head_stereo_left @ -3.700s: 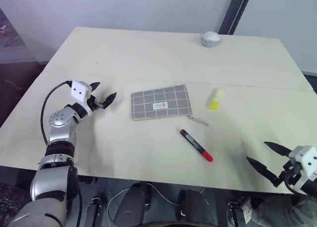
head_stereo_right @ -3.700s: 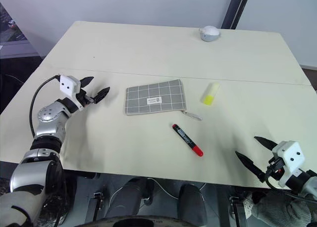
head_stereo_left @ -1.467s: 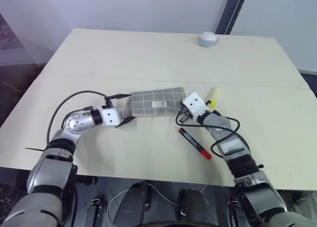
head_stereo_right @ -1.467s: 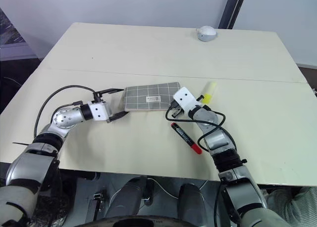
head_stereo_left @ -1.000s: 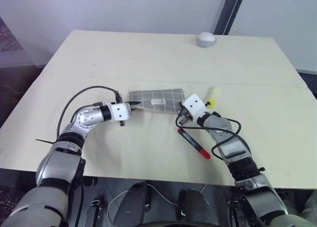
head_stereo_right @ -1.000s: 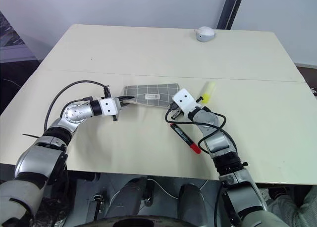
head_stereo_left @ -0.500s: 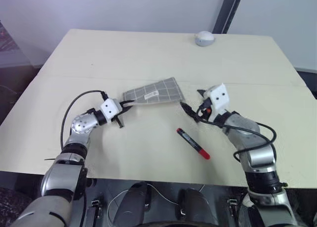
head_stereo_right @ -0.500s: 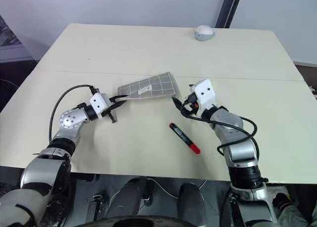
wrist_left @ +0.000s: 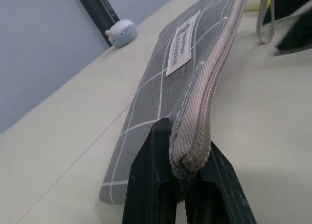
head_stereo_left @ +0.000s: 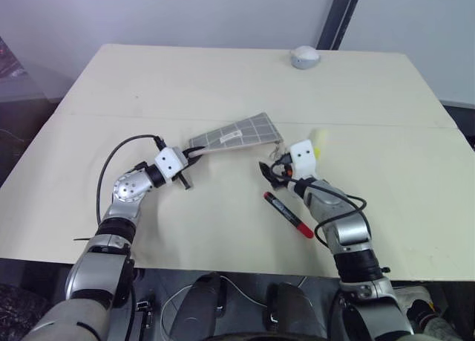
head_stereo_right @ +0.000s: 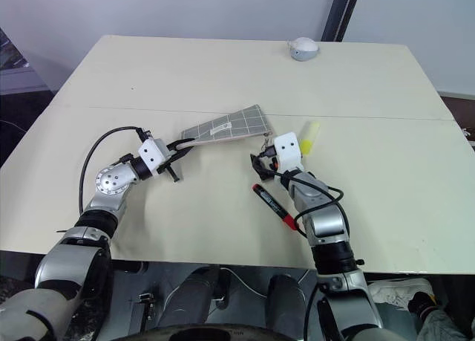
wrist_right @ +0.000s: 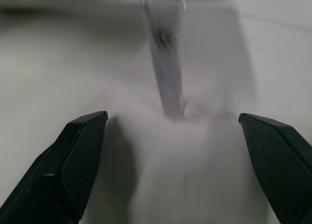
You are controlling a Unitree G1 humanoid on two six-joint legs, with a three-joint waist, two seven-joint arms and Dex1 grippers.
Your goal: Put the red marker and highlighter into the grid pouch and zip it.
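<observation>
— Where's the grid pouch (head_stereo_left: 236, 135)?
— Tilted above the desk (head_stereo_left: 223, 81), one corner clamped in the left pincer (wrist_left: 181, 161).
— And the right pincer (head_stereo_right: 262, 161)?
— Spread wide at the zipper pull (wrist_right: 165, 77). The red marker (head_stereo_left: 288, 215) lies nearby, the highlighter (head_stereo_right: 309, 133) beyond.

I see the grid pouch (head_stereo_left: 237, 134) grey with white lines, the red marker (head_stereo_left: 289, 215) black-banded, the highlighter (head_stereo_right: 309, 133) pale yellow.

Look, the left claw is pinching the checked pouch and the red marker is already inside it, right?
Not quite. The left claw is pinching the pouch, but the red marker isn't inside. The left eye view shows it lying on the table, out in front of the pouch.
</observation>
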